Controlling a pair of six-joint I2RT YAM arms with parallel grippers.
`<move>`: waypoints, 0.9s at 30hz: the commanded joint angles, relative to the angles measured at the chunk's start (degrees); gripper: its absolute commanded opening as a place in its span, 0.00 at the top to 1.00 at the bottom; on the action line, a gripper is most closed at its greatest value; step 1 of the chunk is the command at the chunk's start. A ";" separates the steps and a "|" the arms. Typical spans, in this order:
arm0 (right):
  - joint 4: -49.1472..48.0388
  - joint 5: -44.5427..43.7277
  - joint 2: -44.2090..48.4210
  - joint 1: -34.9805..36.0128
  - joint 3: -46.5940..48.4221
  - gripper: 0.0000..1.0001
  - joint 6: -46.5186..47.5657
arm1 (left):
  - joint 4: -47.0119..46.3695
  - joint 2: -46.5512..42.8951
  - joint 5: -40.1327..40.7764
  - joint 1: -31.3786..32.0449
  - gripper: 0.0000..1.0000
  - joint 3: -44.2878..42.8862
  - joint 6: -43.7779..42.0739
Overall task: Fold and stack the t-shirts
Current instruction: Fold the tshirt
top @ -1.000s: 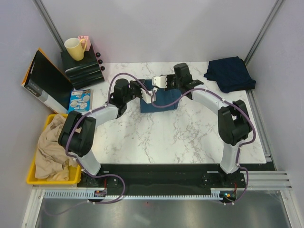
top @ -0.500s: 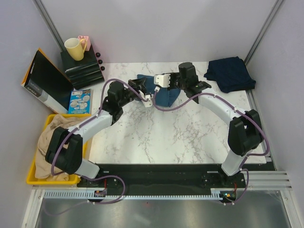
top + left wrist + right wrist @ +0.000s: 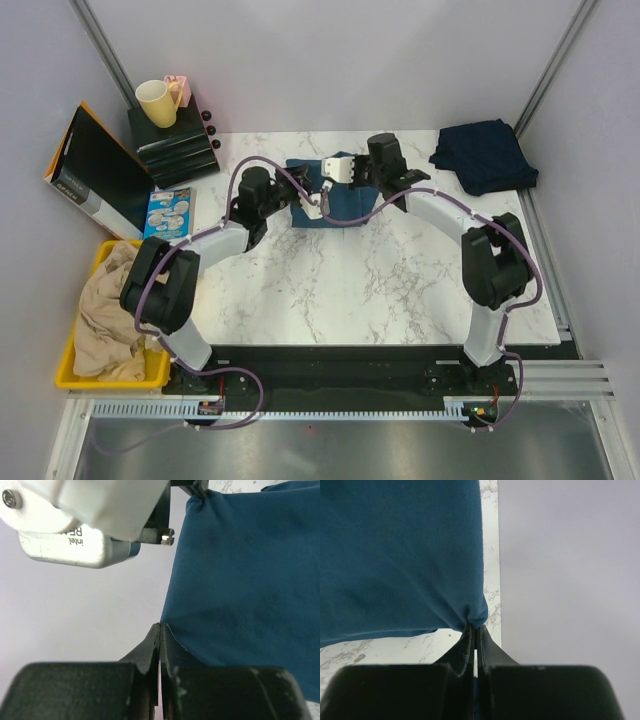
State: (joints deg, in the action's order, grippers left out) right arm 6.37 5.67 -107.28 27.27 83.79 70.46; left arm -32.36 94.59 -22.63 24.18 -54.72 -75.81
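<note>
Mid-fold near the far edge's middle, pinching the steel-blue t-shirt (image 3: 345,200) tight in both left gripper (image 3: 160,630) and right gripper (image 3: 475,630); next, probably releasing the held edge above the table.

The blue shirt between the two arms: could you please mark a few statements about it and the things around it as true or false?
1. The left pincer and the right pincer are both shut on the blue shirt. True.
2. The navy shirt lies in the yellow bin. False: it lies on the far right corner of the table; the bin holds beige cloth.
3. A yellow mug stands on the black box at the far left. True.
4. The blue shirt is stacked on the navy shirt. False: the two lie apart.
</note>
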 commanded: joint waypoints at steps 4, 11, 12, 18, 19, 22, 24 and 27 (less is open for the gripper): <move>-5.93 -3.20 -6.61 -0.64 6.56 1.00 -1.72 | -14.21 10.08 1.98 -1.60 0.98 -7.15 -0.03; -23.76 -15.23 -19.17 -1.51 12.09 0.30 -5.49 | -32.36 29.32 13.04 -3.53 0.05 -20.48 -4.78; -24.03 -16.03 -20.15 -1.78 14.01 0.24 -6.64 | -34.07 33.17 14.18 -3.70 0.01 -22.08 -5.57; -23.52 -17.02 -18.06 -2.13 11.15 0.18 -7.53 | -33.90 30.68 17.01 -4.15 0.01 -22.63 -3.48; -22.47 -16.92 -17.09 -2.13 10.18 0.19 -7.61 | -34.26 29.79 16.05 -4.15 0.01 -21.75 -3.12; -19.48 -16.48 -12.88 -2.13 7.45 0.21 -9.01 | -35.76 26.98 13.59 -4.15 0.01 -17.89 -2.24; -18.33 -16.83 -11.64 -2.13 5.96 0.22 -9.72 | -36.02 26.44 12.79 -4.15 0.01 -16.48 -1.89; -13.69 -16.05 -10.14 -2.22 6.55 0.24 -13.66 | -36.81 27.32 12.70 -4.06 0.01 -17.00 -2.15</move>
State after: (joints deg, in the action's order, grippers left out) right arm -11.27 -11.05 -122.04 24.49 89.91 62.00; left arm -63.07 124.64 -8.49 19.49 -71.61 -78.87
